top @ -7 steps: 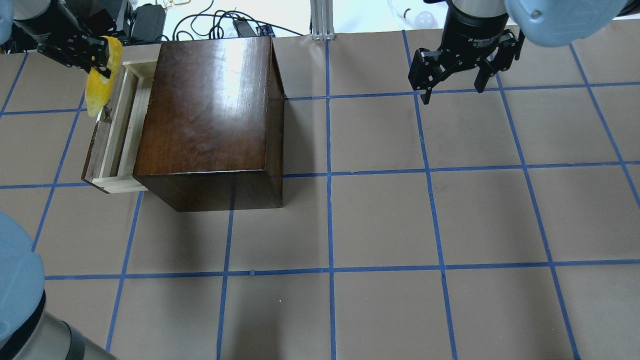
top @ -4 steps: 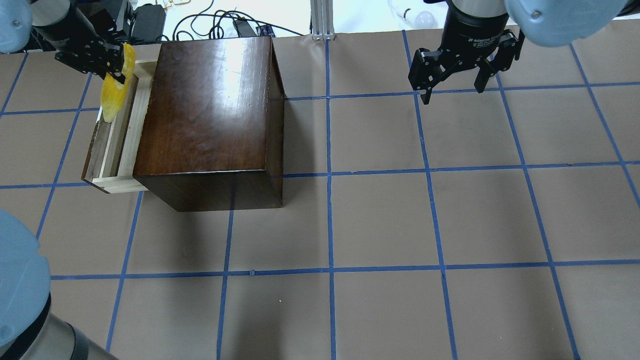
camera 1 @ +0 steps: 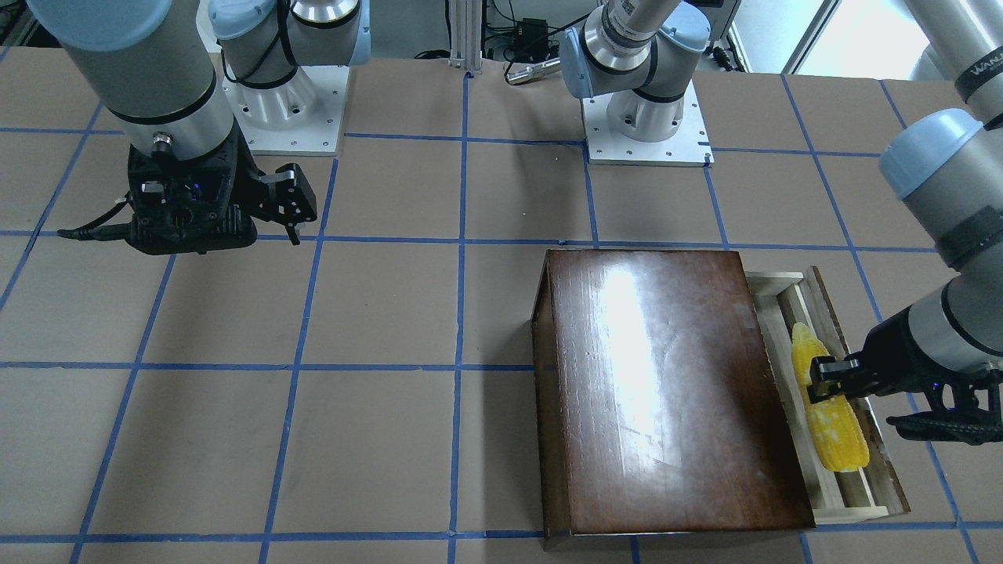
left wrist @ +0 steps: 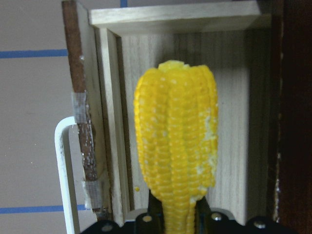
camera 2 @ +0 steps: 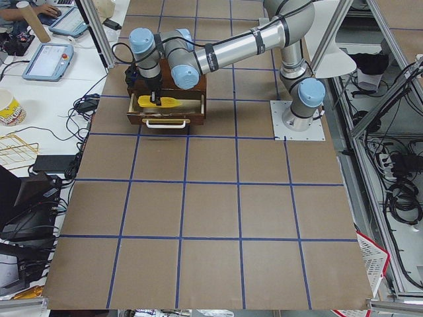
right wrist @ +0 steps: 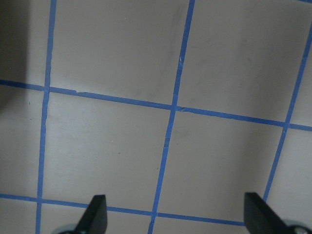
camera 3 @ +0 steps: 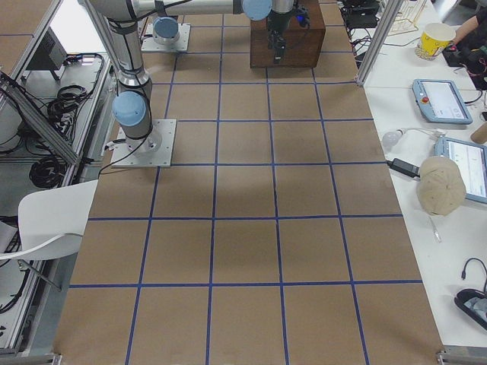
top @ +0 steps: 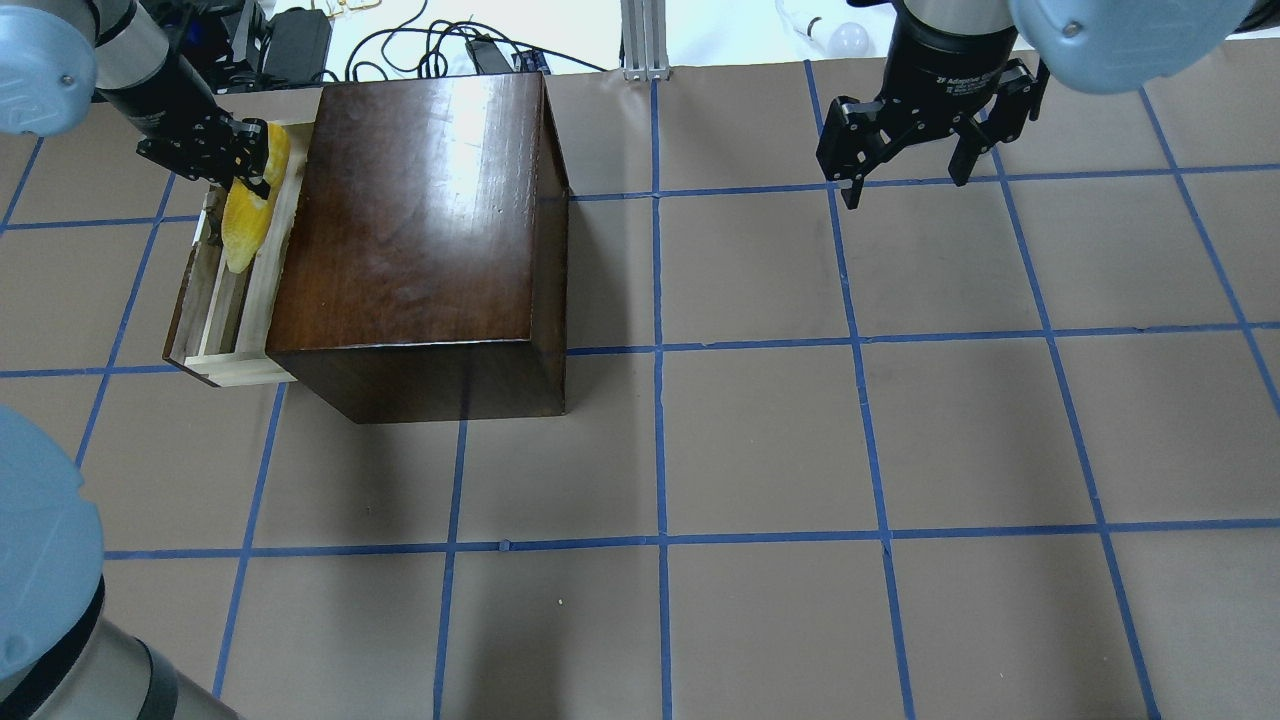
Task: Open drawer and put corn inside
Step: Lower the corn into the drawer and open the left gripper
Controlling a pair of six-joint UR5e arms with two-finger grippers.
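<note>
The drawer (top: 213, 318) stands pulled out from the glossy dark brown box (top: 420, 220) at the table's far left. My left gripper (top: 248, 168) is shut on the yellow corn (top: 245, 218) near its narrow end. It holds the corn lengthwise over the drawer's pale wood tray, close to the tray floor (left wrist: 239, 146). The corn (left wrist: 176, 146) fills the middle of the left wrist view, with the drawer's worn front panel (left wrist: 80, 122) to its left. The front-facing view shows the corn (camera 1: 829, 415) inside the drawer's outline (camera 1: 854, 513). My right gripper (top: 905, 180) is open and empty, over bare table far to the right.
A white handle (left wrist: 63, 170) sits on the drawer's front panel. Brown paper with a blue tape grid (top: 660, 450) covers the table. Cables and a light bulb (top: 850, 38) lie beyond the far edge. The right wrist view shows only taped paper (right wrist: 170, 107).
My left gripper has carried the corn from above the drawer's front panel in towards the box, so it now hangs over the tray's inside. The right arm has not moved.
</note>
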